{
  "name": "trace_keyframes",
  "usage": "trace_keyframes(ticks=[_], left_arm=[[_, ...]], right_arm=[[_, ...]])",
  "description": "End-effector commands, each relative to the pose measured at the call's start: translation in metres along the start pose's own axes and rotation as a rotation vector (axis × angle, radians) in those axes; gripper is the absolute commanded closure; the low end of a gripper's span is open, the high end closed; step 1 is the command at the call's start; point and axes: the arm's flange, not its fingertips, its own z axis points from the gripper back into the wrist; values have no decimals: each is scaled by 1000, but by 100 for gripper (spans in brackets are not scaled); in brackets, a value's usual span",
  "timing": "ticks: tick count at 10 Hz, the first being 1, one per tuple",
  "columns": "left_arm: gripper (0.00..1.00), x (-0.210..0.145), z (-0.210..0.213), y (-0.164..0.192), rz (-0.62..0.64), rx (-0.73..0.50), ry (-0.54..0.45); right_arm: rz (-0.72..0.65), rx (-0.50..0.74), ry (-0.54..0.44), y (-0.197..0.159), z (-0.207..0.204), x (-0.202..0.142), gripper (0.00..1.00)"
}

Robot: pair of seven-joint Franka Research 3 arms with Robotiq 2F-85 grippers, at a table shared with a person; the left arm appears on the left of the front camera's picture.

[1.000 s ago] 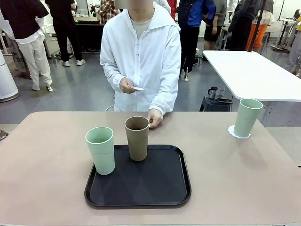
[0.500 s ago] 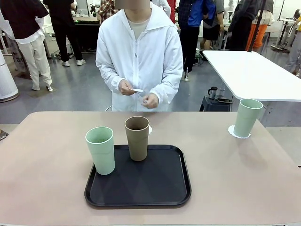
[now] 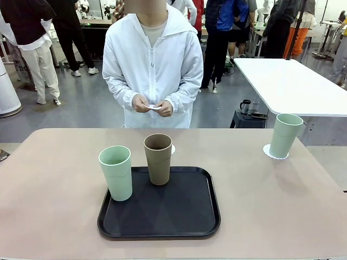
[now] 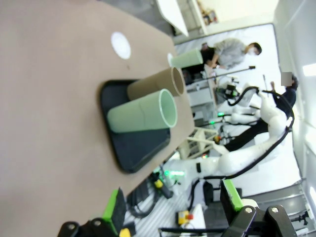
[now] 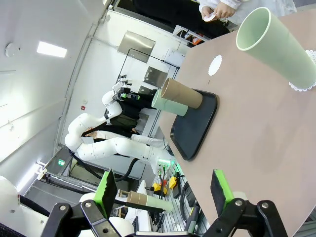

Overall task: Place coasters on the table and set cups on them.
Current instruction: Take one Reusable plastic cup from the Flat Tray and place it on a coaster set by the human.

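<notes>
1. Black tray (image 3: 173,214): flat on the beige table (image 3: 54,179), midway along its near edge.
2. White table (image 3: 287,81): beyond the far right corner.
3. Dark mug (image 3: 245,105): beside the white table's left edge, lower down.
4. Person in a white jacket (image 3: 154,70): at the far edge.

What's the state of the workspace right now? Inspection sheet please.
surface: beige table, black tray near the middle.
job's things: mint cup and tan cup on the tray; second mint cup on a coaster; bare coaster beyond the tray; person's hands hold a white disc, likely another.
clutter: nothing seen.
grippers: left gripper and right gripper open, empty.
cables: black cable along the right arm.
surroundings: white table, dark mug beside it, people behind.
</notes>
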Motion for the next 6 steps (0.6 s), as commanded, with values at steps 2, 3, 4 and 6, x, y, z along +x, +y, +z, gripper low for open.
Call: trace_keyframes(ticks=[2,3,4,6], left_arm=[[0,8,-2,-18,-315,13,29],[0,21,-5,-35,-548,46,32],[0,33,-11,-47,-712,142,40],[0,46,-29,-66,-977,310,95]], right_arm=[[-4,0,-1,-1,-1,-1,0],[-4,0,-1,-1,-1,-1,0],[-4,0,-1,-1,-1,-1,0],[-4,0,-1,-1,-1,-1,0]])
